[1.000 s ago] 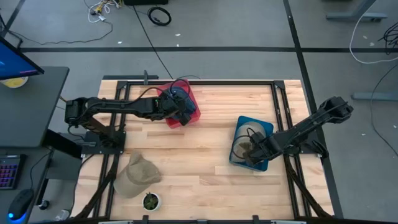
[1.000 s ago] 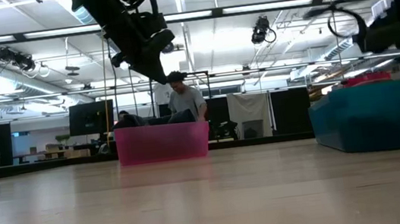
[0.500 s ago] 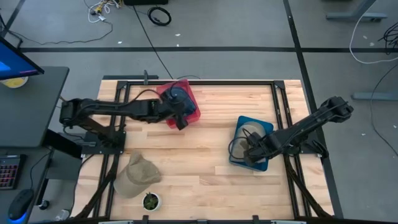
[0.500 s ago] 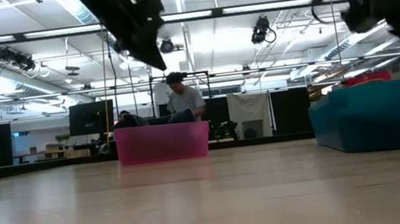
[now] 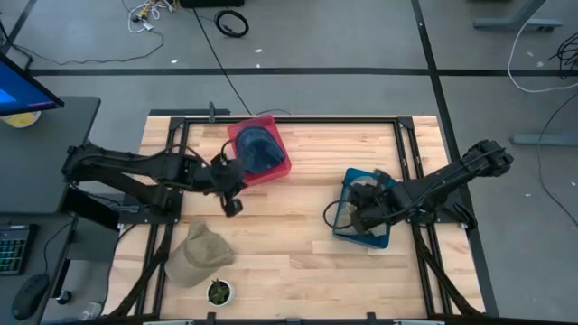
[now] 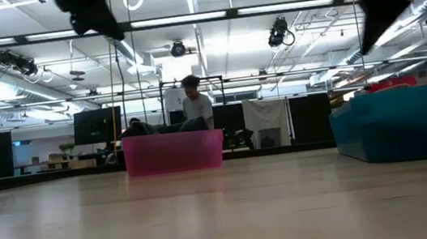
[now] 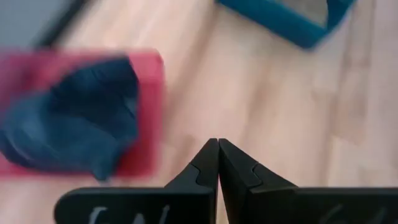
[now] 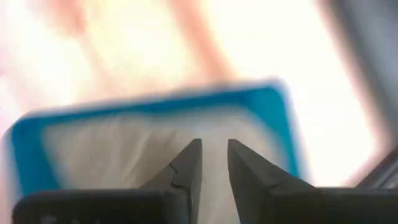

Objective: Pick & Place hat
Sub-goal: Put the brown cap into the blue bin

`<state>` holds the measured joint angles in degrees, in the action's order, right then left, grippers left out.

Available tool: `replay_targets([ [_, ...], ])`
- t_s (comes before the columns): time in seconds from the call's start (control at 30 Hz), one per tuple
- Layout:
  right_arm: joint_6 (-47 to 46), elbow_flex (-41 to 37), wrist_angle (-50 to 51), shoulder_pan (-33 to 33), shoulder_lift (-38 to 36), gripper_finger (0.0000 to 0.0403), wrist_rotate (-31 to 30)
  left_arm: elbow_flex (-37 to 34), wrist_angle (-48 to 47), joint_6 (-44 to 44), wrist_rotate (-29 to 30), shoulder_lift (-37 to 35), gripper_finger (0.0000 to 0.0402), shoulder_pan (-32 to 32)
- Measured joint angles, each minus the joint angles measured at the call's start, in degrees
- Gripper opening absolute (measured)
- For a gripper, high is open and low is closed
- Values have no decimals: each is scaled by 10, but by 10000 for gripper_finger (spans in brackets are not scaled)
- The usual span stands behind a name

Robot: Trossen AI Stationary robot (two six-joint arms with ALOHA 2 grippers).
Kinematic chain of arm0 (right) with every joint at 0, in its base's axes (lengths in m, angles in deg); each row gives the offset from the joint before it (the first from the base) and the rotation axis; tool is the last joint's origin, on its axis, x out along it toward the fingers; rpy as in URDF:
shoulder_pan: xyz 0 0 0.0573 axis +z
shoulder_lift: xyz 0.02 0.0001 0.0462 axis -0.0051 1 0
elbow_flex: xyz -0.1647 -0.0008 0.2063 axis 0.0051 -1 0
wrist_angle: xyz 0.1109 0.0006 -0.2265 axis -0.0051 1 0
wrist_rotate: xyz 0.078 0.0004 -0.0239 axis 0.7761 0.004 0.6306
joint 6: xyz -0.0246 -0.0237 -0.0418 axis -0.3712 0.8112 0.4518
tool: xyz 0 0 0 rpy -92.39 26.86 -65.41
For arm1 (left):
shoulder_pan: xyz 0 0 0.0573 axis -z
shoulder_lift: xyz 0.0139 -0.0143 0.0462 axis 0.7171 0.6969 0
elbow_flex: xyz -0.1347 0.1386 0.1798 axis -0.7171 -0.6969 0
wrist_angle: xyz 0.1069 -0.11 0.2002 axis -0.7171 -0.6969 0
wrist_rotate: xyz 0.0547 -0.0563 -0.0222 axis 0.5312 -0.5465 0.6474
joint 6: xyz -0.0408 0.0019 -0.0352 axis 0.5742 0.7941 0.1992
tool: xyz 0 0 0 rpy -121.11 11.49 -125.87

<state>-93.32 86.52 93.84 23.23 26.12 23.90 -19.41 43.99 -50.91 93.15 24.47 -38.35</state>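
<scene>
A tan cap (image 5: 199, 255) lies flat on the table near its near-left corner. A dark blue hat (image 5: 257, 144) sits inside the red bin (image 5: 280, 167). A grey hat (image 8: 118, 149) lies in the blue bin (image 5: 390, 185). My left gripper (image 5: 233, 207) is shut and hangs over bare wood on the near side of the red bin. In the left wrist view the left gripper (image 7: 217, 149) has nothing between its fingers. My right gripper (image 8: 214, 149) hovers above the blue bin, slightly open and empty.
A small potted plant (image 5: 219, 291) stands near the table's near edge, beside the tan cap. Bare wood stretches between the two bins (image 5: 307, 217). Black frame rails (image 5: 406, 153) run along the table's sides. A person (image 6: 194, 105) stands in the room beyond the far edge.
My left gripper has drawn back from above the red bin toward the table's near-left and now hangs over bare wood; the dark blue hat stays in the bin. My right gripper has risen over the blue bin.
</scene>
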Motion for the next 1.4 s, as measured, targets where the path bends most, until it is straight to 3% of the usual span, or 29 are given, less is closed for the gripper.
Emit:
replay_targets([
  [0.13,120,0,-79,-11,0,87,-109,0,-51,63,-42,1,14,29],
  [0.37,352,0,-278,-57,0,89,-132,0,-110,185,-89,1,28,68],
  [0.63,445,0,-354,-136,10,89,-54,0,-190,395,-108,1,126,105],
  [0.83,485,0,-377,-203,53,105,36,0,-301,614,-137,5,184,164],
  [1.13,576,0,-496,-254,147,172,177,0,-350,892,-142,31,197,270],
  [1.3,588,0,-532,-254,177,199,180,-8,-347,1009,-145,84,197,322],
  [1.4,600,0,-535,-252,179,203,181,-27,-336,1080,-188,117,197,345],
])
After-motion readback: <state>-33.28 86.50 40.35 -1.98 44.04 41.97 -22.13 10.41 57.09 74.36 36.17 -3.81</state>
